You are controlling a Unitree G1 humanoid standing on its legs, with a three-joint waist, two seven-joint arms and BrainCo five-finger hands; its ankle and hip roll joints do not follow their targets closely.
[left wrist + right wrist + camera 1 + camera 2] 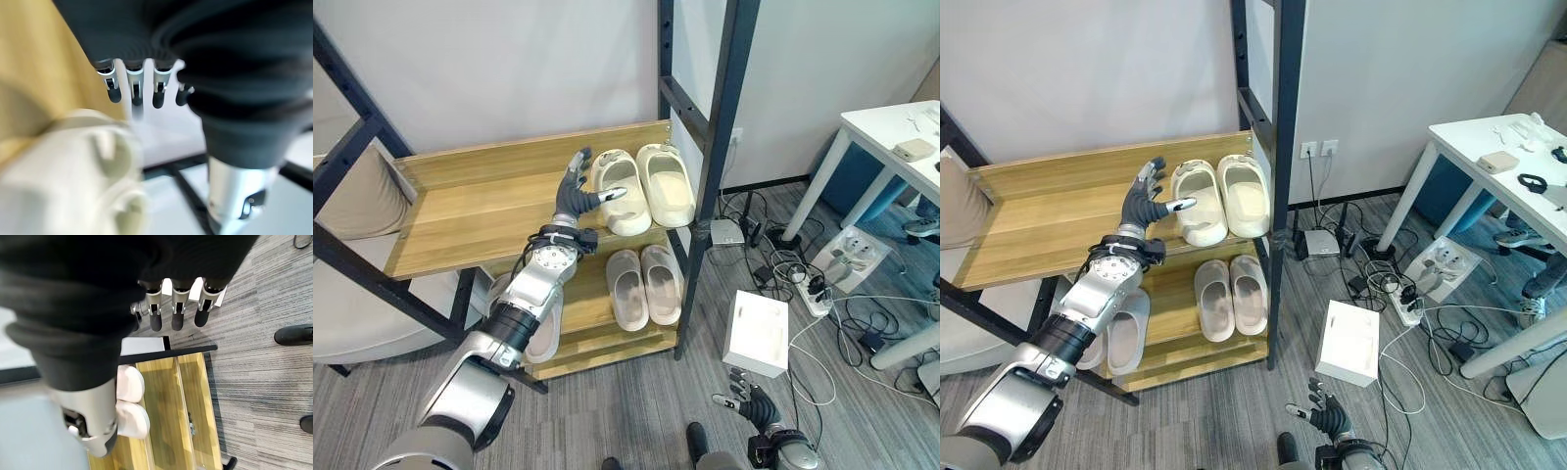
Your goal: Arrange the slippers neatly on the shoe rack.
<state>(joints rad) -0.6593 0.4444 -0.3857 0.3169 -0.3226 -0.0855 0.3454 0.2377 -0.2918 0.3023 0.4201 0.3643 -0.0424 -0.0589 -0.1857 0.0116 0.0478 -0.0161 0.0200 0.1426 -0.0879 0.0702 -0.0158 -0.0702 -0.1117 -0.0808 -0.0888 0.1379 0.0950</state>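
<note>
Left hand (578, 196) relaxed, fingers straight, moving at the cream slippers' (641, 188) nine o'clock side, probably squaring the pair up on the shoe rack (470, 211); right hand (749, 397) loose, idle.

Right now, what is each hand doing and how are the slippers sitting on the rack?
left hand: open, thumb by the nearer cream slipper.
right hand: open, low over the floor, holding nothing.
cream slippers: side by side on the top shelf.
pale pink slippers: side by side on the lower shelf.
</note>
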